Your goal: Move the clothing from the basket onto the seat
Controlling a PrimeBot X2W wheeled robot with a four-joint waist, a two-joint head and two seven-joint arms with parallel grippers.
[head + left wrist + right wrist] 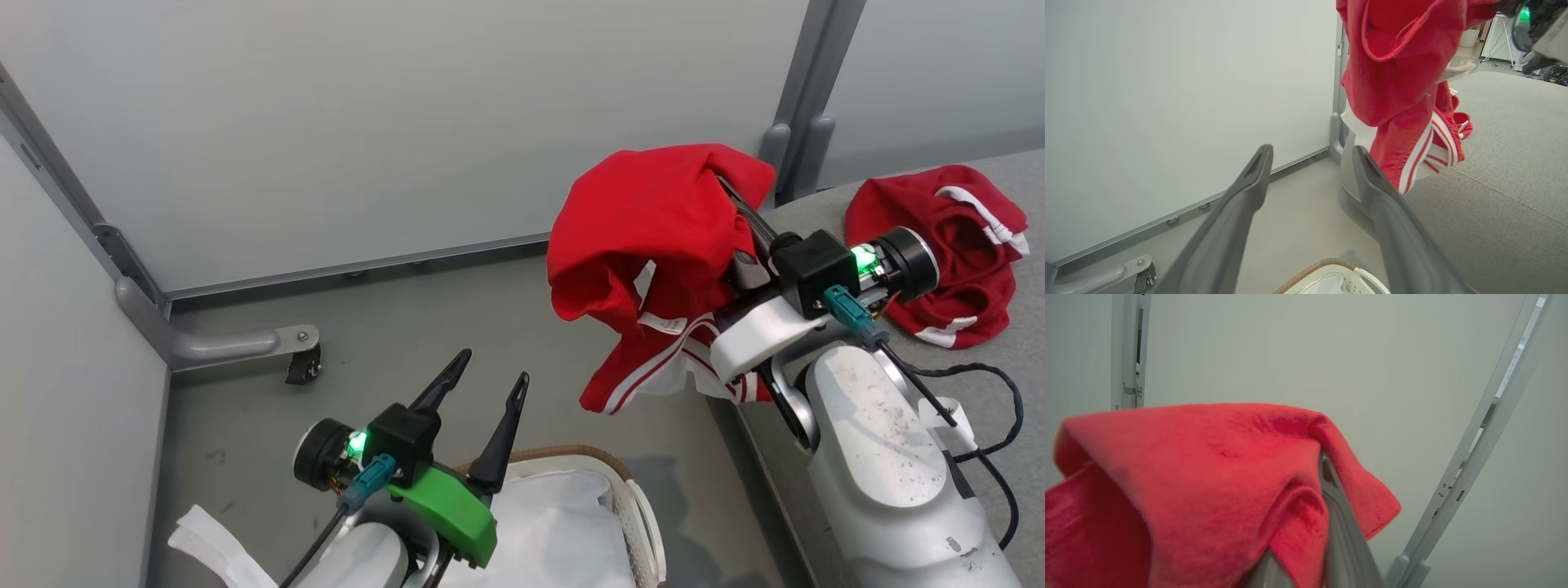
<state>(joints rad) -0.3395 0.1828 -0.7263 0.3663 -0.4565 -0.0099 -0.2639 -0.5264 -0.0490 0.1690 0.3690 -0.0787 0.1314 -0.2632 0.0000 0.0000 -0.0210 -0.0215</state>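
My right gripper (731, 192) is shut on a red garment (645, 245) with white trim bands, held up in the air beside the grey seat (1024, 343); the cloth drapes over its fingers (1337, 510). The same red garment (1396, 85) hangs in the left wrist view, its striped hem just past the seat's edge (1494, 163). A second red garment (951, 245) lies crumpled on the seat. My left gripper (490, 380) stands open above the basket (620, 478), whose white liner (547, 531) shows inside. The basket's rim (1310, 269) appears low in the left wrist view.
Pale partition walls (367, 122) with grey posts (804, 90) enclose the grey floor (457, 327). A wall foot with a caster (298, 367) sits at the left. A black cable (992, 408) loops beside my right forearm.
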